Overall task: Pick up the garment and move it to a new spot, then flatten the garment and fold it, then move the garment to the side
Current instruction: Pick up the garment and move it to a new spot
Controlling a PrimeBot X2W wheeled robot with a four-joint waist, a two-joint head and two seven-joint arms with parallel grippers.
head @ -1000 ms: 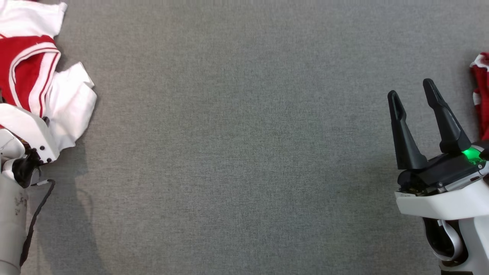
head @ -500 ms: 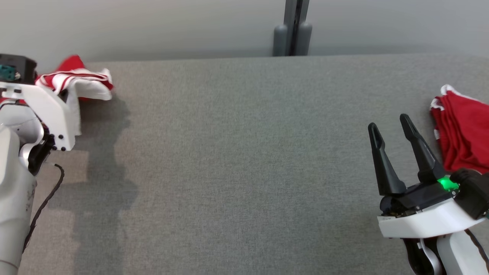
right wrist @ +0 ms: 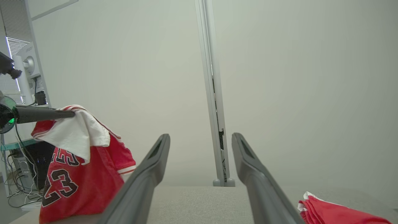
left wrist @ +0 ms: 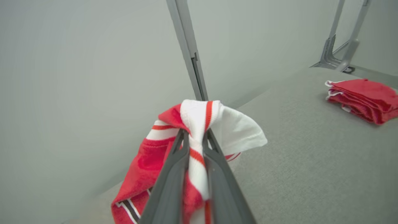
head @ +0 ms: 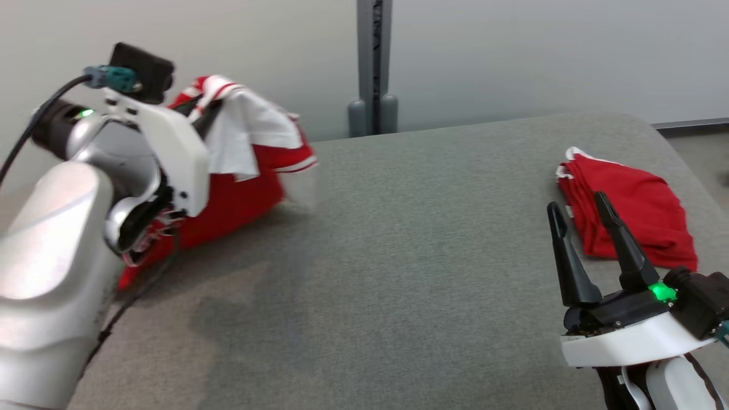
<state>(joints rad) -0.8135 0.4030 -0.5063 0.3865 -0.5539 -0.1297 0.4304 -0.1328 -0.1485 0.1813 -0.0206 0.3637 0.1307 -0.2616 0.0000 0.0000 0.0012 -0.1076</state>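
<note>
The garment (head: 250,171) is a red and white jersey with black numbers. It hangs in the air over the table's far left, and its lower end reaches down to the cloth-covered top. My left gripper (left wrist: 194,134) is shut on a bunched white and red striped edge of the garment (left wrist: 199,124). The right wrist view shows the garment (right wrist: 84,168) draped from those dark fingers (right wrist: 46,113). Well above the near right of the table, my right gripper (head: 574,203) stands open with nothing between its fingers (right wrist: 149,168).
A folded red garment (head: 632,213) lies on the grey table (head: 398,273) at the far right, just beyond my right gripper. A grey upright post (head: 373,62) stands behind the table's far edge against a pale wall.
The head camera has tilted up, so the wall now shows. My left arm has lifted the garment off the table's left side, and it now hangs. The right gripper stays open.
</note>
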